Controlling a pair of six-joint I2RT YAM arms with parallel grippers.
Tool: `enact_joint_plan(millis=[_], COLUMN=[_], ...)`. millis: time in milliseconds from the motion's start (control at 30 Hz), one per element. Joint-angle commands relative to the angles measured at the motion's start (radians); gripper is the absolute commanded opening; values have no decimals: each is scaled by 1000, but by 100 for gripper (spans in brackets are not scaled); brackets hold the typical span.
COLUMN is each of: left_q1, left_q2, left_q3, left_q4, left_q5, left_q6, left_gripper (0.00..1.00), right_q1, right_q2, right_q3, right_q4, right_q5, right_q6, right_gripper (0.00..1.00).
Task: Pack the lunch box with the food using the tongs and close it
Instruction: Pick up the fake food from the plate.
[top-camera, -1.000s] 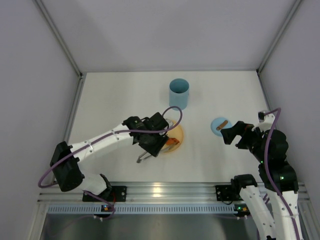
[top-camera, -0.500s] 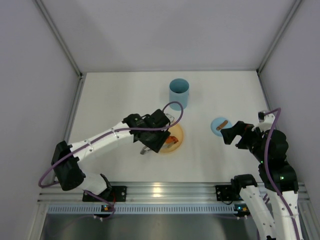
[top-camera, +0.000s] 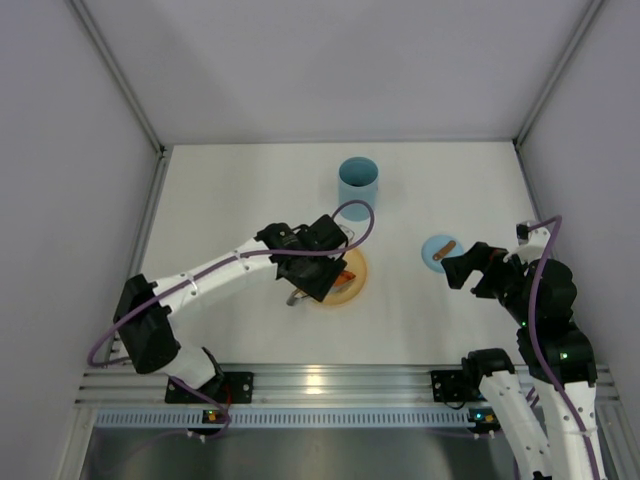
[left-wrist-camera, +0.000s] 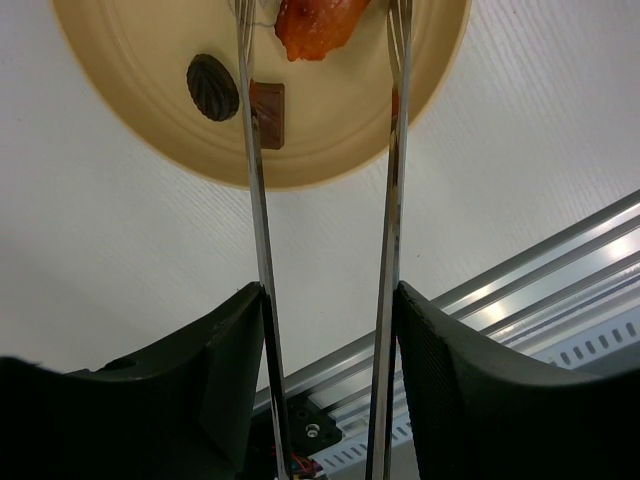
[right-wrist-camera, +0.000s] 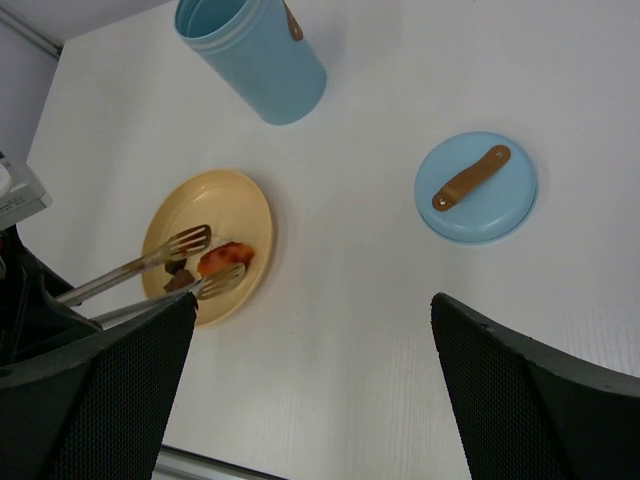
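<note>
The left gripper (left-wrist-camera: 325, 300) clamps the tongs (left-wrist-camera: 390, 200), whose tips flank an orange-red piece (left-wrist-camera: 315, 22) on the plate (left-wrist-camera: 330, 140). The right gripper (right-wrist-camera: 312, 300) gapes wide near the lid (right-wrist-camera: 476, 188).

No legible text, label, brand, number or sign recorded on any item in the three current views.

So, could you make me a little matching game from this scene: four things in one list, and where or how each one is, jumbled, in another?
Things:
1 tongs
2 lunch box
3 lid
4 dark brown pieces

States:
A on the yellow plate
B lying flat, brown tab up
C held in the left gripper
D standing upright, top open

Pairs: 1-C, 2-D, 3-B, 4-A
</note>
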Motion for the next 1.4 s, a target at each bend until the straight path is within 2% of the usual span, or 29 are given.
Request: enact_joint_plan(millis=[0,433,600,733,1033,1367], left_q1=[-3,-3,-3,-3,-3,-3], left_q2=[13,33,21,7,-34,-14], left_q3=[53,59,45,50,166,328], left_q4=[42,14,5,5,-23,-72], left_q5=[-15,20,36,34,-38,-119], left_q6=[10,9,10,10,-11,-24], left_gripper=[58,52,45,35,27,25], right_q1=[-14,-14,-14,-14,-14,-14], right_q2=[-2,7,4,3,-3,-3], right_q3=[29,37,34,31,29,23], right_q4=[-1,-1,-1,-1,-1,0], right_q5=[3,4,4,1,1,-3], right_q6=[-17,-18,-18,-15,-12,-7], right_gripper=[99,100,99,99,99,99])
